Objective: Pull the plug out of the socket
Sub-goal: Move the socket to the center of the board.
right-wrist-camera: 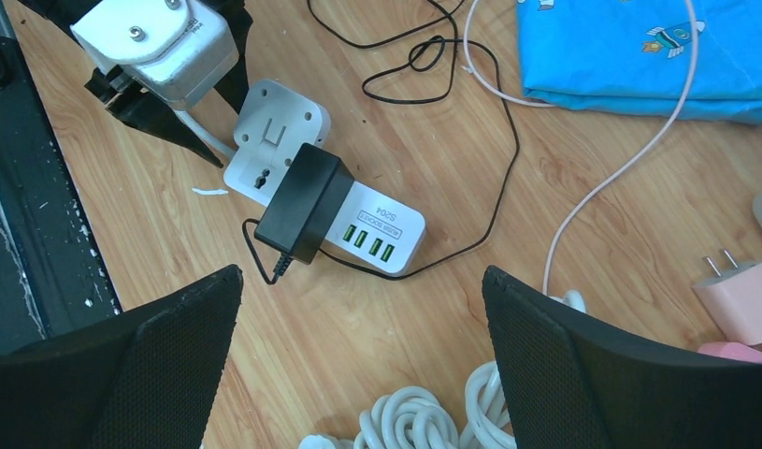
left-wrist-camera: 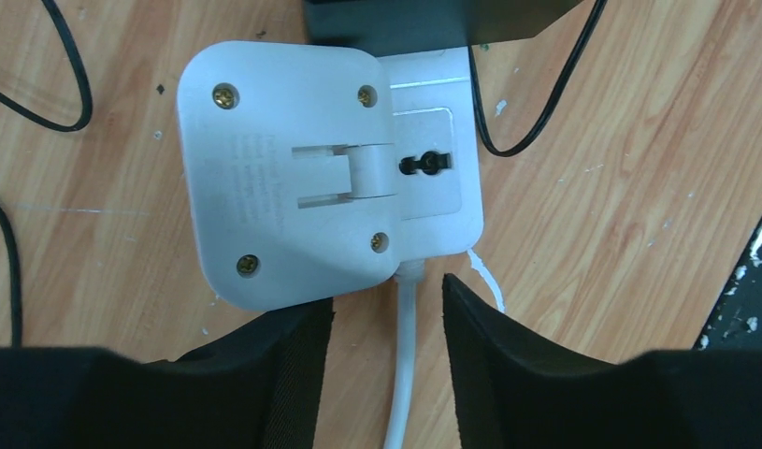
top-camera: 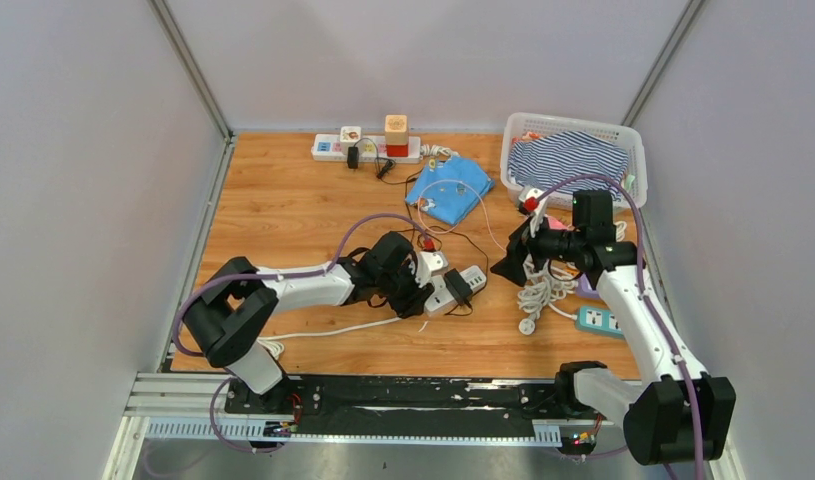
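Top view: the left pincer (top-camera: pixel 426 290) is lying low over the table (top-camera: pixel 313 210), with its tips just short of the near end of the white socket (top-camera: pixel 474 275). The black plug (top-camera: pixel 456 288) is sitting in that socket, just beyond those tips. The right pincer (top-camera: pixel 510 262) is hanging on the plug's other side, apart from it and angled down toward it.

Left wrist view: the fingers are standing narrowly apart and gripping nothing. A white cord (left-wrist-camera: pixel 400 393) is running through the gap, seemingly clear of both pads. Directly ahead of the tips, a white adapter (left-wrist-camera: pixel 283 178) is lying across the socket's end; whether it is seated there cannot be told. The plug is showing only as a dark edge further ahead. In my judgement, this pincer is placed to brace the socket so that it does not lift with the plug.

Right wrist view: the right pincer is gaping wide and holding nothing. The plug is lying below and ahead of it, between the lines of its two fingers, with neither finger touching it. The wide spread is probably meant to straddle the plug's bulky body.
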{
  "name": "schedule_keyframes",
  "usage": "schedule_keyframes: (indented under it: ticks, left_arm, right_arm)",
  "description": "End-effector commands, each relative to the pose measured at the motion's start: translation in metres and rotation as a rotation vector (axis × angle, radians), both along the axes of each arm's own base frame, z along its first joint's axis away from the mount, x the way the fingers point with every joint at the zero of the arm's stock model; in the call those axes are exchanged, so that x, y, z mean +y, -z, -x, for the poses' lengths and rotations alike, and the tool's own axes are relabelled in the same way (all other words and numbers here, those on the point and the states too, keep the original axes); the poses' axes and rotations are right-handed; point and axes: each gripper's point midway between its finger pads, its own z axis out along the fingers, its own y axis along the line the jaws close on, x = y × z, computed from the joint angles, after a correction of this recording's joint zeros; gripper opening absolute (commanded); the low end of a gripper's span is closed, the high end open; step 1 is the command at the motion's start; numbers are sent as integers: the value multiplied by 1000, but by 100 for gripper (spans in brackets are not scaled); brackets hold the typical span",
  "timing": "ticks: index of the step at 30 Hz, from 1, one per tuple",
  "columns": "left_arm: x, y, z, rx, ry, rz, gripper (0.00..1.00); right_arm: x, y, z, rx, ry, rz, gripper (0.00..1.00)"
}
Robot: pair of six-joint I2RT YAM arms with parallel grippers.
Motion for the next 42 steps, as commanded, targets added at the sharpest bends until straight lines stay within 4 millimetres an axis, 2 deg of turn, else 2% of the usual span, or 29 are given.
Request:
schedule_keyframes:
  ticks: [1,11,14,16,17,18,21,24,26,29,34,37,41,42]
  left_arm:
    - [-4,-15,-10,-65,-50,41,52]
    - [10,-75,5,-167,-62,192,66]
    - [20,-91,4,-215,-114,225,70]
    - [24,-110,-3,-280,-163,278,75]
    - [27,-117,-8,-313,-198,305,96]
    - [29,-129,-10,-350,-222,348,99]
    - [40,-150,-20,-418,-337,441,100]
    - [61,-162,-38,-438,-556,508,100]
    - [61,-166,-37,-447,-556,538,100]
    - [51,-165,-32,-436,-493,564,100]
    - [33,-149,-25,-367,-423,580,93]
    - [25,-142,-22,-348,-389,597,92]
    - [20,-130,-25,-323,-365,606,92]
    - [19,-128,-25,-308,-359,616,97]
  right_arm:
    - [11,8,13,53,-49,-27,99]
    - [24,21,18,95,-90,-22,98]
    - [31,27,20,129,-105,-18,97]
    - [34,29,17,161,-93,-18,97]
    - [35,31,14,178,-75,-19,97]
    - [34,33,10,199,-52,-17,97]
    - [32,40,1,243,1,-3,95]
    - [30,46,-6,275,44,6,94]
    - [30,52,-9,301,57,11,91]
    - [28,59,-15,339,86,22,85]
    - [29,72,-24,407,105,34,64]
    - [32,76,-23,439,87,30,51]
    - [37,79,-19,476,60,10,44]
    - [39,79,-18,490,47,2,43]
